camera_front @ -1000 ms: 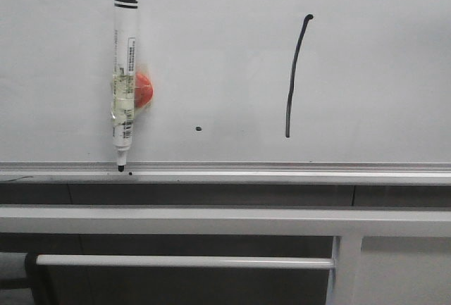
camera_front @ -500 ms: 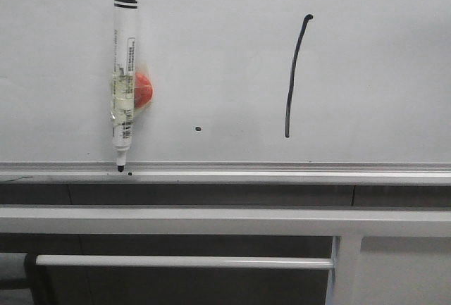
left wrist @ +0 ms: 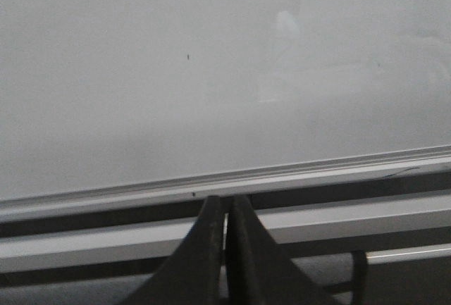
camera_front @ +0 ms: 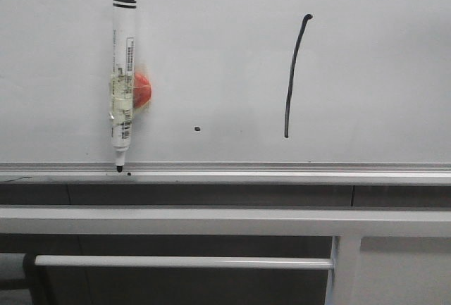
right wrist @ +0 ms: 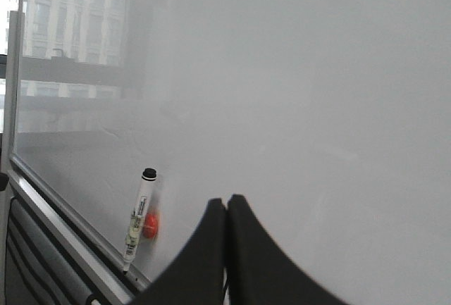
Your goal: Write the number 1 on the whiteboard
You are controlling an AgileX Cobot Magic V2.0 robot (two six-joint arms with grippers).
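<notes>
The whiteboard (camera_front: 211, 51) fills the front view, with its silver bottom rail (camera_front: 282, 172) below. The number 1 (camera_front: 294, 72), a thin black curved stroke with a blob at the top, is on the board's right half. A white marker (camera_front: 122, 83) stands tip down on the rail at the left, taped to a red magnet (camera_front: 143, 90). It also shows in the right wrist view (right wrist: 138, 217). My left gripper (left wrist: 225, 203) is shut and empty, in front of the rail. My right gripper (right wrist: 226, 203) is shut and empty, in front of the board. Neither gripper shows in the front view.
A small black dot (camera_front: 197, 129) sits on the board between the marker and the stroke. Grey metal bars (camera_front: 211, 220) of the stand run below the rail, with a thinner bar (camera_front: 183, 262) lower down. The board's left frame edge (right wrist: 15, 72) shows in the right wrist view.
</notes>
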